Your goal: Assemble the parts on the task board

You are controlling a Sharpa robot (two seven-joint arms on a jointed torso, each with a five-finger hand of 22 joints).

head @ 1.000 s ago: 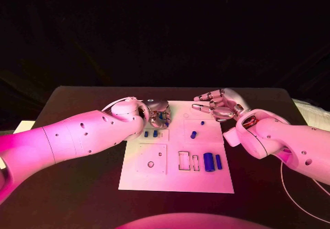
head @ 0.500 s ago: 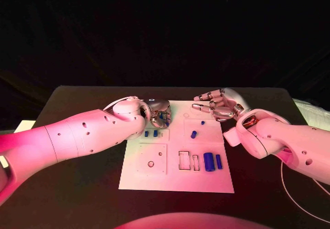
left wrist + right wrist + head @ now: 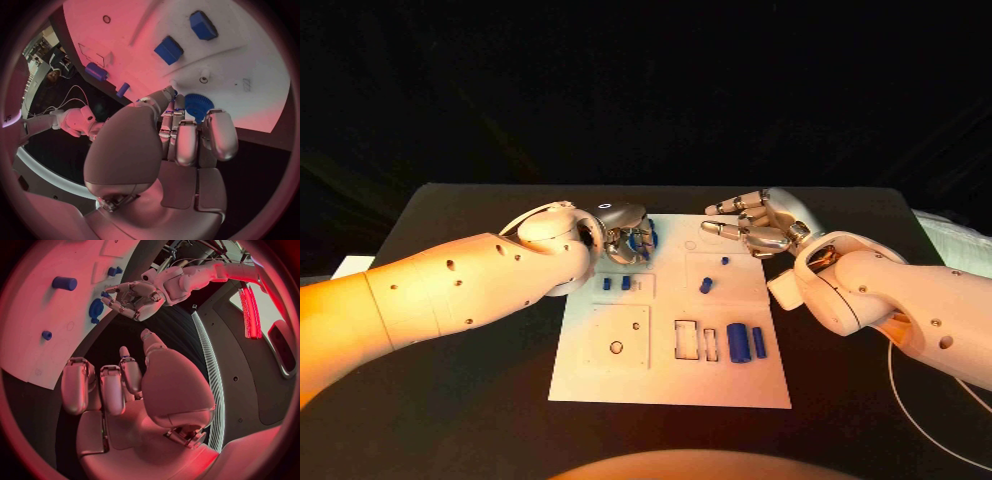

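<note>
The left robot hand (image 3: 169,145) grips a small blue piece beside a blue gear (image 3: 199,105) over the task board (image 3: 250,50).

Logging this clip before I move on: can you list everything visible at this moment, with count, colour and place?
Table: one, black, under everything.
Task board: one, white, middle of the table, with cut-out slots near its front.
Gear: one, blue, toothed, at the left hand's fingertips on the board's far left part.
Small blocks: two, blue, side by side on the board's left half.
Small pegs: two, blue, on the board's right half, one nearer the far edge.
Cylinders: two, blue, one thick and one thin, lying side by side near the slots.
Left hand: silver, over the board's far left corner, holding a small blue piece beside the gear.
Right hand: silver, holding nothing, at the board's far right corner.
</note>
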